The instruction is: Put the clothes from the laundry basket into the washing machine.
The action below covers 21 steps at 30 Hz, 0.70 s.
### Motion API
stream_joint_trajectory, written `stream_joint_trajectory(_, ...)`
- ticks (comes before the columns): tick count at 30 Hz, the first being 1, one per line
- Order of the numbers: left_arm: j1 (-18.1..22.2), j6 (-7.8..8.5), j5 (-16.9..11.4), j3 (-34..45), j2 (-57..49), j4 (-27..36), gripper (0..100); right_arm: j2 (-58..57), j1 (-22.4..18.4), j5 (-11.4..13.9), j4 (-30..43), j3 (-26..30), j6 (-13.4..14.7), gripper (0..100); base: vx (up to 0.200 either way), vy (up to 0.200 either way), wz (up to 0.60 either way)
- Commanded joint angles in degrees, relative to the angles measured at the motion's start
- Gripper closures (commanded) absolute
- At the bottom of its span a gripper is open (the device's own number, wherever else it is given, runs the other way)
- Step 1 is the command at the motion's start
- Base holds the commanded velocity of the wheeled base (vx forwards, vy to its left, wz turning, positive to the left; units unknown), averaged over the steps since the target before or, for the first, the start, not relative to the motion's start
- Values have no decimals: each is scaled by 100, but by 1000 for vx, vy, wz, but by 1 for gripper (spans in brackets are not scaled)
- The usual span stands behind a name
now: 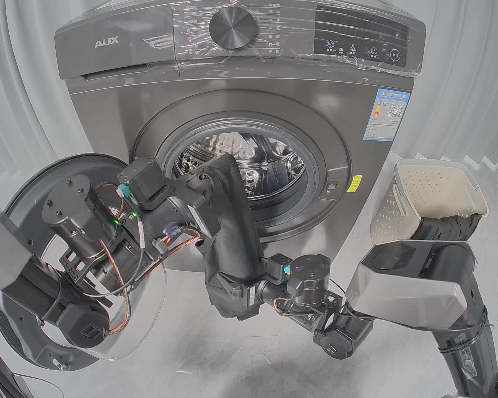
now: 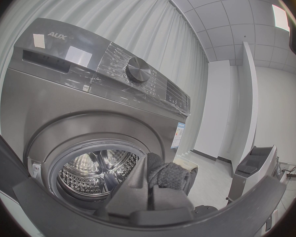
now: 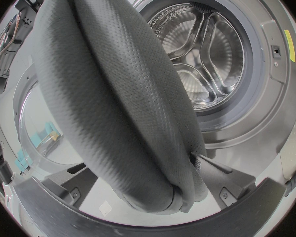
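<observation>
At the mouth of the washing machine, the left hand is clamped on the top end of a dark garment, right at the lower rim of the round opening. In the left wrist view, a bunched wad of the knit fabric is pinched between the left hand's fingers, with the steel drum just beyond. From there the garment hangs down across the front of the washing machine, below the opening. The right hand is open at its lower end, fingers set wide around the thick fold but not yet gripping it. The washing machine's door stands swung open to its left. Just beside the washing machine's right front corner is the laundry basket, with more dark clothes at its near edge.
</observation>
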Motion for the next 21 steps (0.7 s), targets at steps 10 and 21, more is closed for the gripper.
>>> stream_joint_trajectory(10,0,-1,-2,85,-52,-3,100,377,55,-23,-87,-441,-7,100,0,0,0)
stream_joint_trajectory(21,53,-54,-54,647,-219,-12,100,-291,-446,-59,-377,271,-104,100,0,0,0)
